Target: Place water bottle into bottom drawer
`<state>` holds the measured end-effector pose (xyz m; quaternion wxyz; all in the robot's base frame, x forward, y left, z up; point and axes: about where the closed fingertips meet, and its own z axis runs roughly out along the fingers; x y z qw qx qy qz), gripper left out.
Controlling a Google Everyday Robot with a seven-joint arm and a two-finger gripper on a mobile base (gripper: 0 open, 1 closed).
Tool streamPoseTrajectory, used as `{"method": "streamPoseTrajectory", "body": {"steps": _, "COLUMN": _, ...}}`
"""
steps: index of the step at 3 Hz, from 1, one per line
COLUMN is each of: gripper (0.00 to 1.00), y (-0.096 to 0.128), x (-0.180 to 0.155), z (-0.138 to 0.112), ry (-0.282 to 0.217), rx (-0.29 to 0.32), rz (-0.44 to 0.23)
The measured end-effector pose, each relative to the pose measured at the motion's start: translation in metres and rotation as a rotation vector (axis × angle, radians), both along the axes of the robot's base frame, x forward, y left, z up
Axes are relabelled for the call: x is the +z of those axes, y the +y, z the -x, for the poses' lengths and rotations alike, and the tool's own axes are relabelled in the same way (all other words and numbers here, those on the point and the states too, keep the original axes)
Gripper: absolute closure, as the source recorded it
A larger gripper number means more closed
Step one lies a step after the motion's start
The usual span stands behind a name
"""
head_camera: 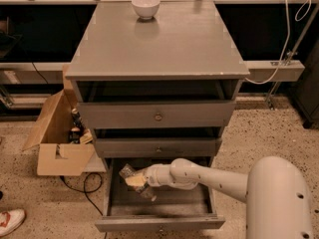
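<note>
Your gripper (135, 179) was inside the open bottom drawer (164, 223), toward its 9 o'clock side, with the arm (209, 178) extending in from 4 o'clock. Its fingers were clamped on the water bottle (125, 172), which was tilted across them within the drawer. A white bowl (145, 6) stood at 12 o'clock on the cabinet top (159, 49).

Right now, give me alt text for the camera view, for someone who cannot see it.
The gripper holds the water bottle tilted inside the open bottom drawer of a grey cabinet, toward its left side. A white bowl sits on the cabinet top; an open cardboard box stands on the floor beside it.
</note>
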<state>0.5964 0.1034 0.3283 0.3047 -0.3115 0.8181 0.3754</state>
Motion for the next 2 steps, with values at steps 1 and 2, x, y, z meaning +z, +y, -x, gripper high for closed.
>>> {"method": "streamPoseTrajectory", "body": {"steps": 1, "gripper": 1.0, "y": -0.0076, "x": -0.0404, "z": -0.0146, "ry": 0.043, "rx": -0.033, "rz": 0.008}}
{"method": "streamPoseTrajectory", "body": {"steps": 2, "gripper": 0.73, "y": -0.0094, "x": -0.0415, "z": -0.0194, "ry": 0.04, "rx": -0.042, "rz": 0.007}}
